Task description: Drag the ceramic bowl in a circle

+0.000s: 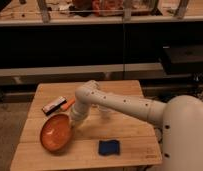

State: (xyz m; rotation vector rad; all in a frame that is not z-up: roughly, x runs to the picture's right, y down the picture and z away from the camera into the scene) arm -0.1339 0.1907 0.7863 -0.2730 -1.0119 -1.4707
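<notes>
The ceramic bowl (55, 133) is a wide, shallow orange-red glossy dish on the left part of the wooden table (130, 135). My white arm reaches from the right across the table. The gripper (73, 124) sits at the bowl's right rim, touching it. The bowl looks slightly tilted toward me. The gripper's tip is partly hidden behind the rim.
A blue sponge (109, 147) lies near the table's front edge, right of the bowl. A small orange marker (68, 104) and a dark flat object (54, 105) lie behind the bowl. A clear cup (105, 110) stands behind the arm. Dark shelving stands behind the table.
</notes>
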